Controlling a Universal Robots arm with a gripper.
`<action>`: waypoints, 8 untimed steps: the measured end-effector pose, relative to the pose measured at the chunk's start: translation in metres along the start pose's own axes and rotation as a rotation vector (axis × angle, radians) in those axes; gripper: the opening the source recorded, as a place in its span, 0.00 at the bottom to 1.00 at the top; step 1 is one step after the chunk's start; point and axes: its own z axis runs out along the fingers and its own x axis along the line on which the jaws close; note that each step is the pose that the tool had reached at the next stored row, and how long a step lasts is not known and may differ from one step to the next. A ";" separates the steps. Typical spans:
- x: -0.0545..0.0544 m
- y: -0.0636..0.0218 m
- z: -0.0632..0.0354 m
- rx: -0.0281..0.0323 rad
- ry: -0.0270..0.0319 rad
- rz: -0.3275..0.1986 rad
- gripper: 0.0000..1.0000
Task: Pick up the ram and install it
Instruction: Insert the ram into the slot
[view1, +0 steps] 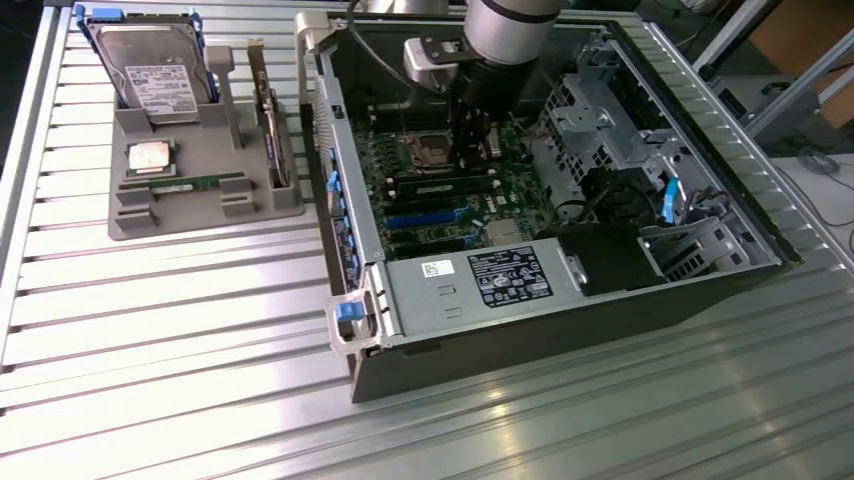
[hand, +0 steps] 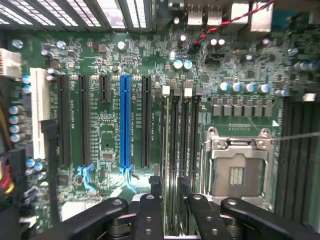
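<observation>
My gripper (view1: 470, 158) reaches down into the open computer case (view1: 400, 320), just above the motherboard (hand: 110, 140) next to the empty processor socket (hand: 235, 170). The ram (hand: 171, 145) stands on edge in one of the memory slots, seen from above as a thin green strip. The two black fingertips (hand: 155, 186) flank it, one on each side, with a small gap between each and the stick. The gripper looks open and holds nothing.
A grey holder (view1: 200, 215) on the exterior view's left carries a hard drive (view1: 154, 70), a silver processor chip (view1: 150, 155), another green stick (view1: 180, 183) and an upright card (view1: 274, 140). The power supply (view1: 487, 285), drive cage (view1: 601, 110) and case walls stand well clear of the gripper.
</observation>
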 end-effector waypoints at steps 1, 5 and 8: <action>-0.002 -0.0001 -0.0018 0.0001 0.0021 0.000 0.25; -0.003 -0.0105 -0.0018 -0.0059 0.0043 0.000 0.11; -0.002 -0.0374 -0.0010 -0.0202 0.0039 0.000 0.11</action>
